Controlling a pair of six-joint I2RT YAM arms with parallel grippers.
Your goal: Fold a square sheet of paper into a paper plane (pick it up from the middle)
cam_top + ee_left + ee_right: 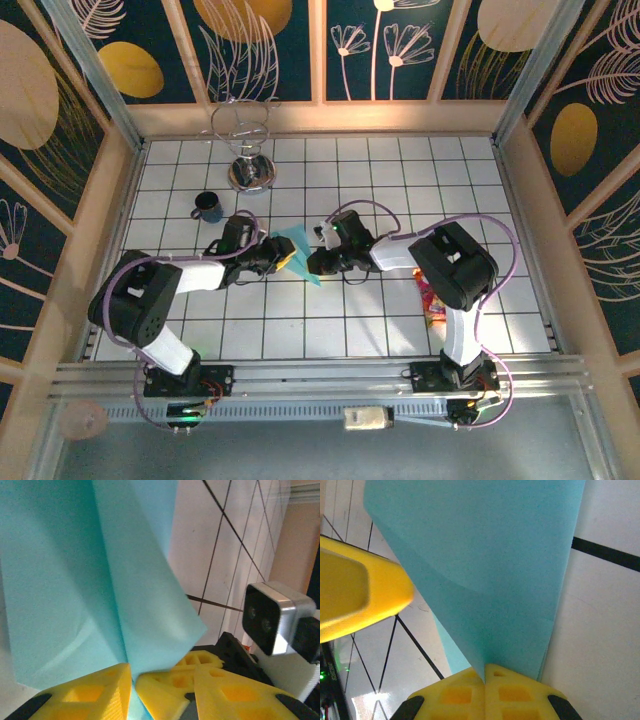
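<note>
Two end effectors — left (285, 256), right (314, 262) — at blue paper (300, 240); mug (208, 207) at back left.

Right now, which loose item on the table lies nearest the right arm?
The orange-red snack packet, lying right beside the right arm. The dark blue mug and the wire stand sit far off toward the back left corner.
</note>
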